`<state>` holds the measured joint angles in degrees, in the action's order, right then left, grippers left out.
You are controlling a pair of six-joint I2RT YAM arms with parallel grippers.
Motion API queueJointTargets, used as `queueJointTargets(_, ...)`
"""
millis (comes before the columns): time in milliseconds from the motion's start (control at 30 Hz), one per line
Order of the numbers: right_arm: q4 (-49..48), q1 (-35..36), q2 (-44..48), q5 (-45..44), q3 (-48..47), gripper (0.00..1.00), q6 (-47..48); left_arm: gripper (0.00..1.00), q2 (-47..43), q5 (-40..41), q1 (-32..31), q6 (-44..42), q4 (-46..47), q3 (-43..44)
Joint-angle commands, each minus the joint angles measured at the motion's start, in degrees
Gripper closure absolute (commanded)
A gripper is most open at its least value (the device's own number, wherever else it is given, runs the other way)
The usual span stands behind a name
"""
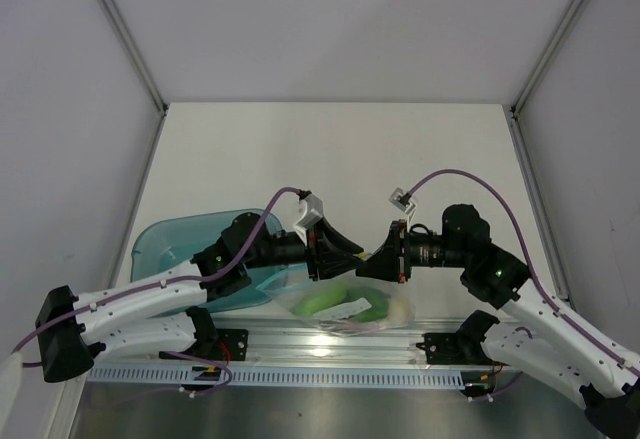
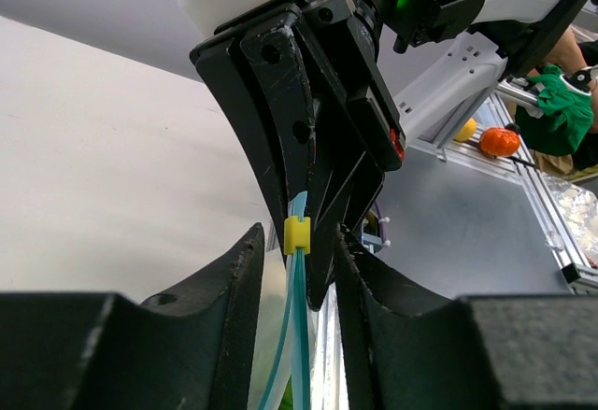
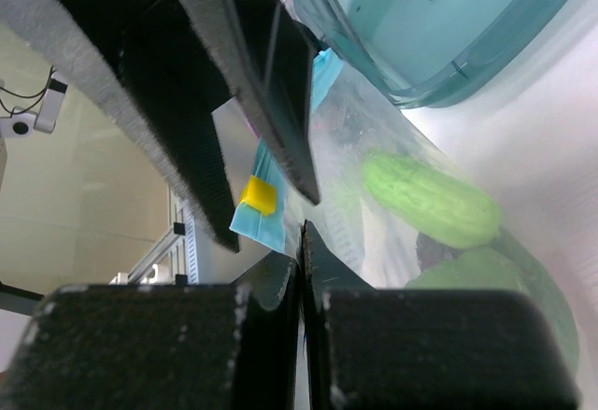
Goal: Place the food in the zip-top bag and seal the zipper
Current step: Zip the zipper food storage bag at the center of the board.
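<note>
The zip-top bag [image 1: 392, 309] hangs between my two grippers near the table's front edge. Inside it are a long green vegetable [image 3: 430, 200] and a round green apple [image 3: 491, 279]; they show as green shapes in the top view [image 1: 345, 302]. The eggplant is not visible. My right gripper [image 3: 301, 234] is shut on the bag's clear edge just below the light-blue zipper [image 3: 271, 223] and its yellow slider [image 3: 259, 195]. My left gripper [image 2: 299, 233] is open, its fingers either side of the zipper [image 2: 301, 317] by the slider [image 2: 297, 234], not pinching it. The grippers face each other in the top view, left [image 1: 345, 254] and right [image 1: 368, 262].
A translucent teal tray [image 1: 175, 244] sits left of the bag, under the left arm; it also shows in the right wrist view [image 3: 439, 27]. An aluminium rail [image 1: 300, 344] runs along the front edge. Grey walls flank the table.
</note>
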<state>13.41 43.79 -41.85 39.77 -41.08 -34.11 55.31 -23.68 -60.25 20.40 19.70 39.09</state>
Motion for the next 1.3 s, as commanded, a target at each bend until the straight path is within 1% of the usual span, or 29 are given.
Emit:
queueJointTargets(0, -1.4, 0.3, -0.1, 0.9, -2.8, 1.0, -0.5, 0.66, -0.6, 1.1, -0.4, -1.3, 3.1, 0.0)
queueJointTargets(100, -1.3, 0.4, -0.3, 1.2, -2.7, 1.0, -0.4, 0.71, -0.6, 1.4, -0.4, -1.2, 3.1, 0.1)
queueJointTargets(167, -1.3, 0.6, -0.2, 1.2, -2.7, 1.0, -0.4, 0.72, -0.6, 1.0, -0.4, -1.0, 3.0, 0.2)
queueJointTargets(200, -1.3, 0.7, -0.1, 1.2, -2.7, 1.0, -0.5, 0.75, -0.6, 1.0, -0.4, -0.9, 3.0, 0.3)
queueJointTargets(267, -1.4, 0.8, 0.1, 1.1, -2.8, 1.0, -0.6, 0.78, -0.5, 0.8, -0.4, -0.8, 3.0, 0.3)
queueJointTargets(300, -1.5, 0.8, 0.1, 1.1, -2.8, 1.0, -0.6, 0.82, -0.5, 0.7, -0.4, -0.8, 2.9, 0.2)
queueJointTargets(367, -1.6, 0.8, 0.3, 1.1, -2.9, 1.0, -0.8, 0.87, -0.4, 0.4, -0.4, -0.6, 2.9, 0.2)
queueJointTargets(400, -1.8, 0.8, 0.4, 1.1, -2.8, 1.0, -0.9, 0.95, -0.3, 0.3, -0.4, -0.5, 2.6, 0.2)
queueJointTargets(433, -2.1, 0.8, 0.4, 1.0, -2.8, 1.0, -1.0, 0.99, -0.4, 0.3, -0.4, -0.5, 2.5, 0.5)
queueJointTargets(700, -4.1, 0.8, 1.6, -1.4, -2.5, 1.0, -1.0, 0.99, 0.1, -1.9, -0.2, 1.5, 1.1, 1.0)
queueJointTargets(833, -6.3, 0.9, 3.1, -3.5, -1.6, 1.0, -1.2, 0.99, 2.1, -5.2, 0.2, 3.6, -1.9, 2.9)
queueJointTargets(1000, -9.0, 0.8, 3.8, -4.4, -0.9, 1.0, -2.4, 0.99, 2.5, -8.3, 1.7, 5.5, -2.7, 2.8)
queueJointTargets(1200, -9.0, 0.9, 4.2, -4.9, -0.6, 1.0, -2.2, 0.99, 0.2, -9.2, 3.8, 7.4, -2.9, 0.8)
queueJointTargets(1267, -8.7, 0.8, 4.0, -3.5, -0.5, 1.0, -1.2, 0.99, -1.0, -9.5, 4.9, 8.1, -2.3, 0.2)
